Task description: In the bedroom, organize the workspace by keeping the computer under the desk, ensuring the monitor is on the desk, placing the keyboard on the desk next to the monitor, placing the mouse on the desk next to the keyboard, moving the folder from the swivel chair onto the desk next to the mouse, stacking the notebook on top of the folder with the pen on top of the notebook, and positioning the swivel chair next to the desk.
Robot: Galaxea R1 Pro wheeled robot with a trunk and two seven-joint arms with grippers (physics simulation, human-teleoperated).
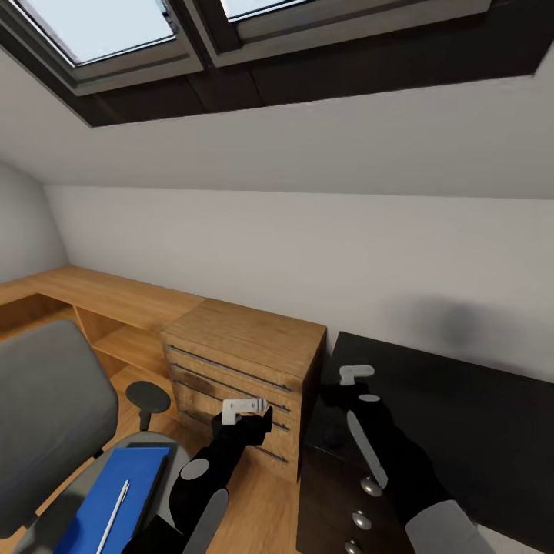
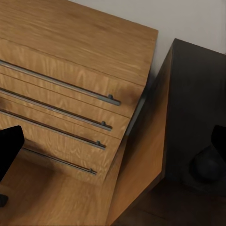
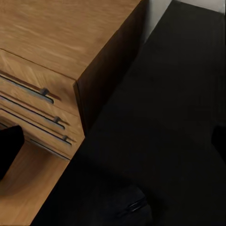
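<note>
The grey swivel chair (image 1: pixel 46 415) stands at the lower left. On its seat lies the blue folder (image 1: pixel 100 500), with the white pen (image 1: pixel 114 514) on top of it. The desk (image 1: pixel 469 415) is at the right, glossy black with silver-knobbed drawers (image 1: pixel 371 486). A small black rounded thing that looks like the mouse (image 2: pixel 206 165) sits near the desk's left corner (image 3: pixel 133 207). My left gripper (image 1: pixel 248 412) hangs open in front of the wood cabinet's drawers (image 2: pixel 113 146). My right gripper (image 1: pixel 351 382) is open above the desk's left end (image 3: pixel 113 141). Computer, monitor, keyboard and notebook are out of view.
A light wood cabinet (image 1: pixel 246 354) with several bar-handled drawers stands just left of the desk, with a narrow gap between them. A low wooden shelf unit (image 1: pixel 92 296) runs along the wall behind the chair. The sloped ceiling with skylights (image 1: pixel 100 31) is overhead. Wood floor (image 1: pixel 261 500) lies between the chair and the desk.
</note>
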